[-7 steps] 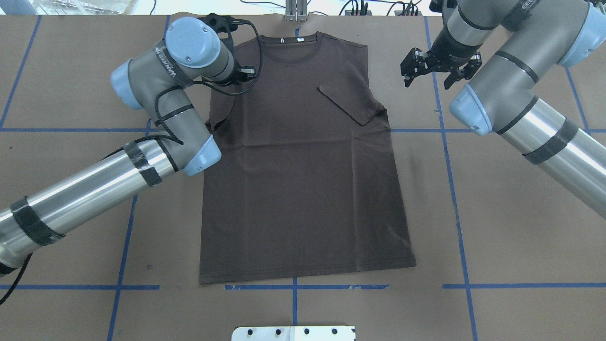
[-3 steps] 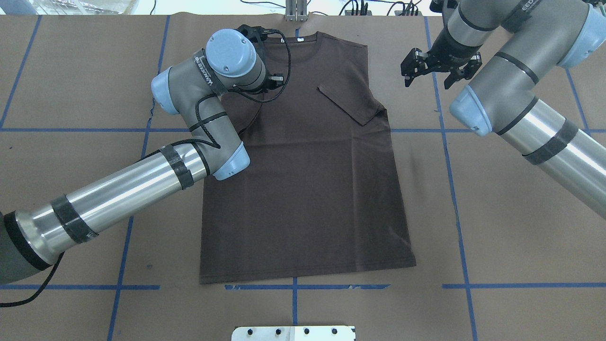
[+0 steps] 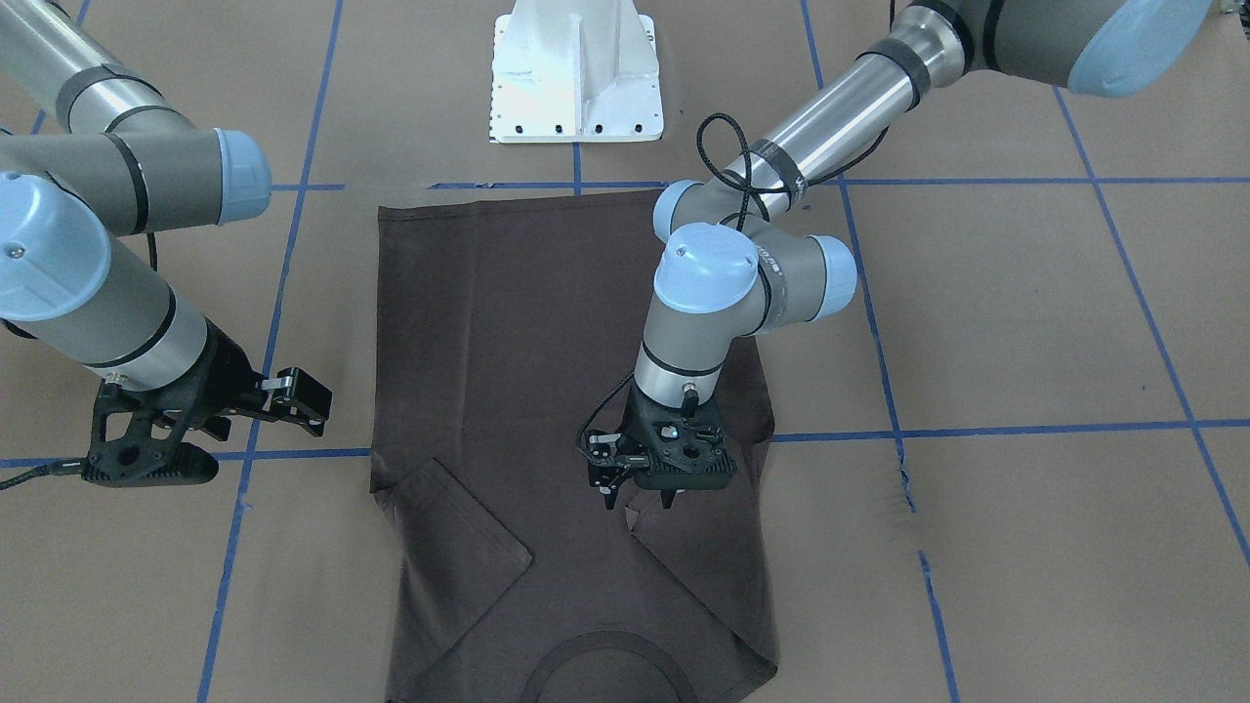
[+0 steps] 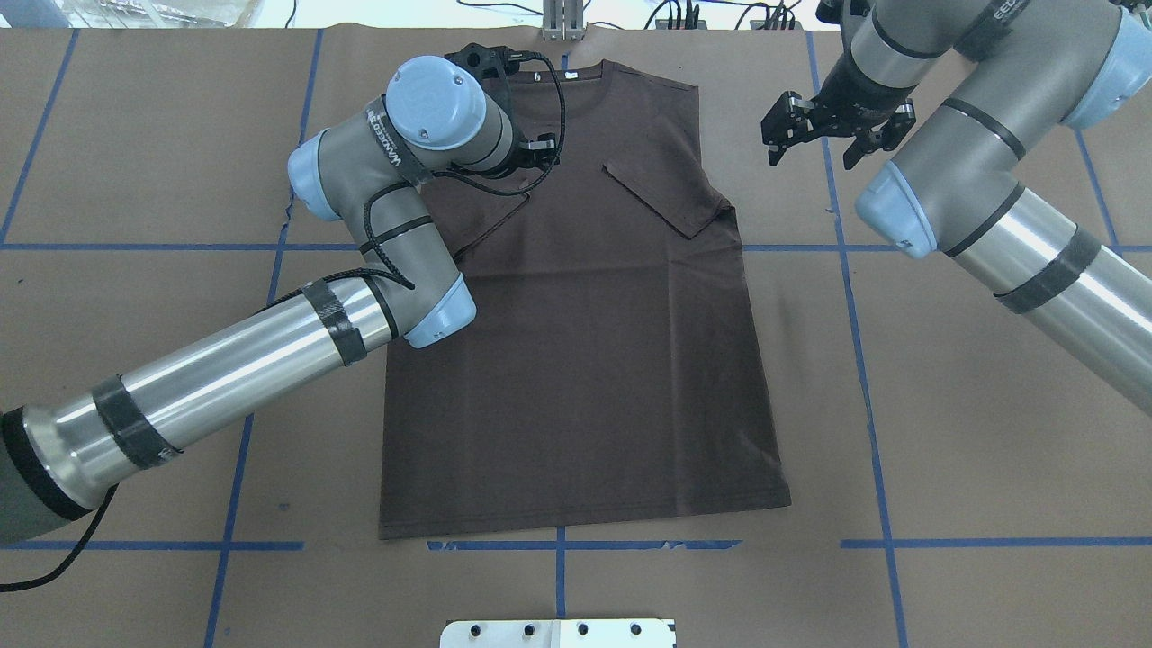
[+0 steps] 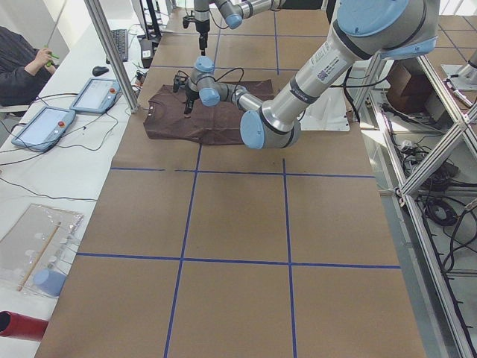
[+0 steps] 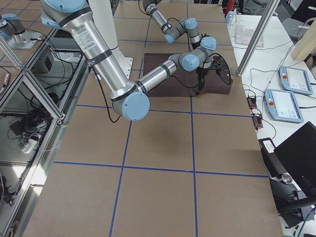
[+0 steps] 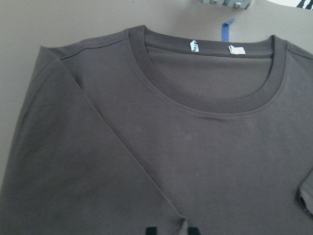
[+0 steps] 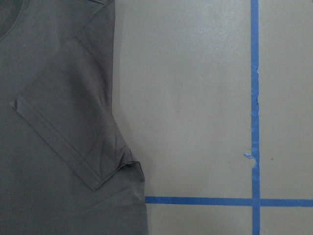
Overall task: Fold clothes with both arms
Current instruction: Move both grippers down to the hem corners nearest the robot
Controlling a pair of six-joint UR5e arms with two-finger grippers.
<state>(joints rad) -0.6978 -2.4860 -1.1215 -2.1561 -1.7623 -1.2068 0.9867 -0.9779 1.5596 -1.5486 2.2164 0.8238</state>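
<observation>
1. T-shirt [image 4: 585, 378], dark grey-brown and short-sleeved: spread flat, front up, on the brown paper table cover [image 4: 972, 432], directly beneath the left gripper [image 3: 640, 500] and off to one side of the right gripper [image 4: 810, 160].
2. Left gripper: fingers [image 7: 152, 230] about half open and still opening, with the hem corner of the left sleeve [image 7: 88, 147] running in between them. Apparently being released, though seen only at the bottom edge of the wrist view.
3. Just changed: a second ago hung over the shirt's outer left edge at the sleeve; now sits inboard over the chest, short of the ribbed collar [image 7: 210, 105] and its white neck tags [image 7: 194, 45]. Has dragged the sleeve along, leaving a diagonal crease from the shoulder to the fingertips.
4. Right gripper: jaws spread wide, nothing held, poised above bare paper just outside the shirt. Unmoved across the overhead shots. Beside it, toward the shirt, the right sleeve [image 4: 666, 198], already turned in on the chest.
5. Meaning for the task: both sleeves now tucked inward, body close to a plain rectangle. Sleeve stage judged nearly done, pending release of the left one.
6. Next, likely: finish letting go and lift clear without snagging, then take the bottom hem [image 4: 585, 522] or side edges with both arms for the body folds. Risk: thin cotton clinging to the fingers and undoing the tuck.
</observation>
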